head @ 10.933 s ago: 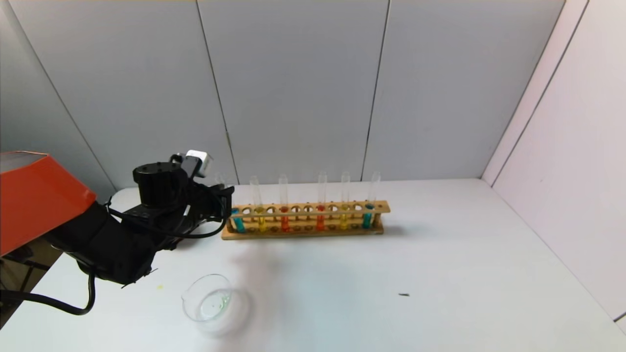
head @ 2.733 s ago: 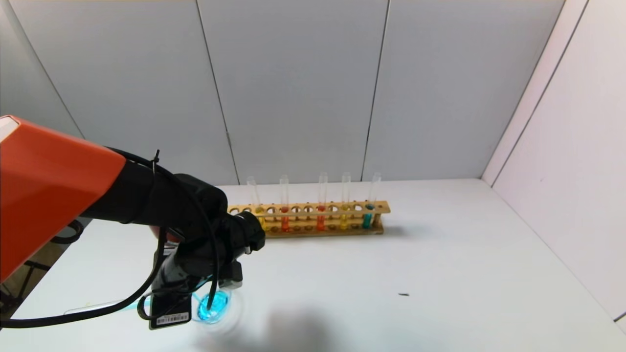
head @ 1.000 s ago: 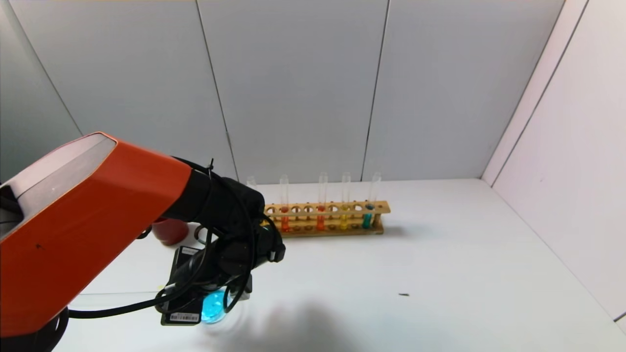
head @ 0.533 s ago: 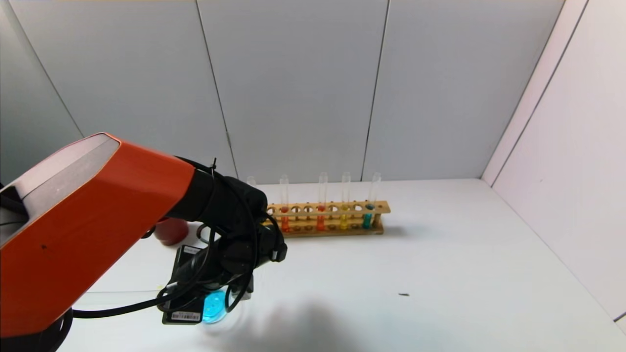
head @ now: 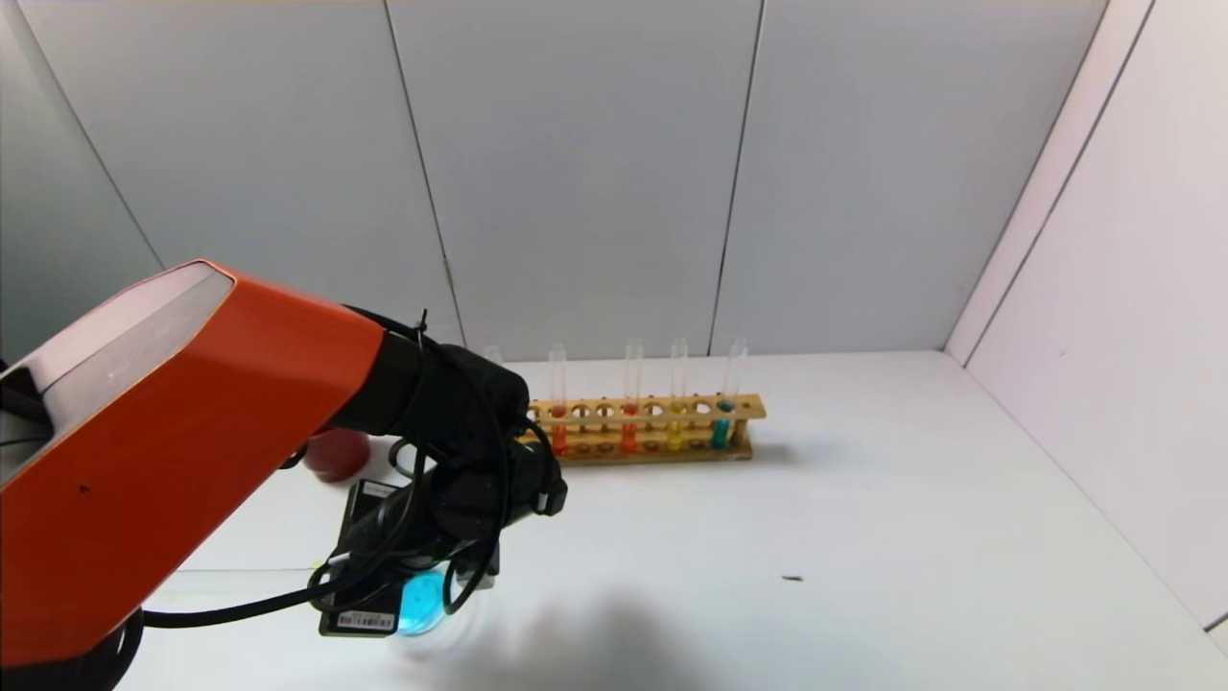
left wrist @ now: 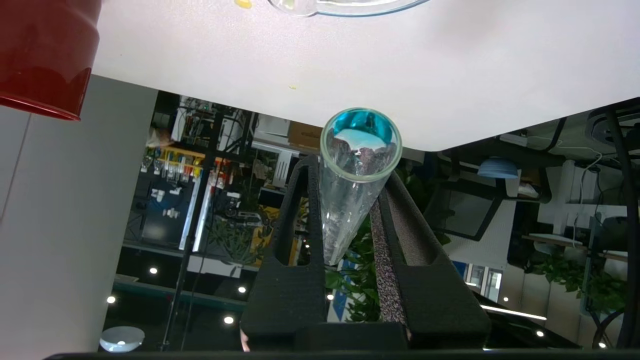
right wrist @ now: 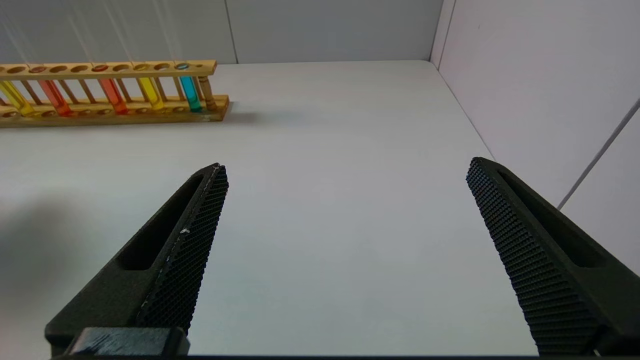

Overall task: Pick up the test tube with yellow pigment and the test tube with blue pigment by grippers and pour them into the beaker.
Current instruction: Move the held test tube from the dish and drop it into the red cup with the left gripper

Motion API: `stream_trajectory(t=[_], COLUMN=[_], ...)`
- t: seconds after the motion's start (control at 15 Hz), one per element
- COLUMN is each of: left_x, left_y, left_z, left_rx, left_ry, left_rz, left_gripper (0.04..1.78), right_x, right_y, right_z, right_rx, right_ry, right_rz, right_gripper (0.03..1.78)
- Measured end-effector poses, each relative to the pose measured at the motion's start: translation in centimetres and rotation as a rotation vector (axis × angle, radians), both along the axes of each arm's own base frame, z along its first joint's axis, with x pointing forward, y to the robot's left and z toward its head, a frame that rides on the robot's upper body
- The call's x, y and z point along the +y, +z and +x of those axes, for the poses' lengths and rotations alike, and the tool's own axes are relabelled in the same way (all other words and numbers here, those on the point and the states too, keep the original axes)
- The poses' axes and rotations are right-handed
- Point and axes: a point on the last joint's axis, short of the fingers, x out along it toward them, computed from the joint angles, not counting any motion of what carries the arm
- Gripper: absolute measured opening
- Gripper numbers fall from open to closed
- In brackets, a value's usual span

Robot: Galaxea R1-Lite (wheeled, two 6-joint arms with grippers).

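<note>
Left wrist view: my left gripper (left wrist: 350,220) is pinching the blue test tube (left wrist: 356,165) between its pads, mouth toward the camera, a blue film left near the rim. In the head view it sits at lower left, just above the beaker (head: 422,603) — which glows blue, so I judge the blue pour is nearly finished. The yellow tube (right wrist: 149,93) stands in the wooden rack (right wrist: 115,112), upper left of the right wrist view. My right gripper (right wrist: 345,250) hangs spread wide, holding nothing. Next I'd put this tube away, then fetch the yellow.
</note>
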Motion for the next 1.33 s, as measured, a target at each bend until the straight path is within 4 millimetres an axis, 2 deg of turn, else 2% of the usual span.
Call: stream_trajectory(t=[0.47, 1.0, 1.33], left_x=[-0.1, 0.2, 0.4], left_y=[1.2, 2.8, 3.5], left_z=[-0.2, -0.7, -0.1], left_rx=[-0.021, -0.103, -0.255], left_ry=[0.021, 0.156, 0.284], left_rz=[-0.035, -0.161, -0.281], left_gripper=[0.33, 0.33, 0.33], right_x=[0.0, 0.0, 0.0], right_y=[0.0, 0.0, 0.0], right_z=[0.0, 0.0, 0.0], right_rx=[0.0, 0.0, 0.0], right_ry=[0.0, 0.0, 0.0], right_rz=[0.0, 0.0, 0.0], right_gripper=[1.74, 1.74, 1.74])
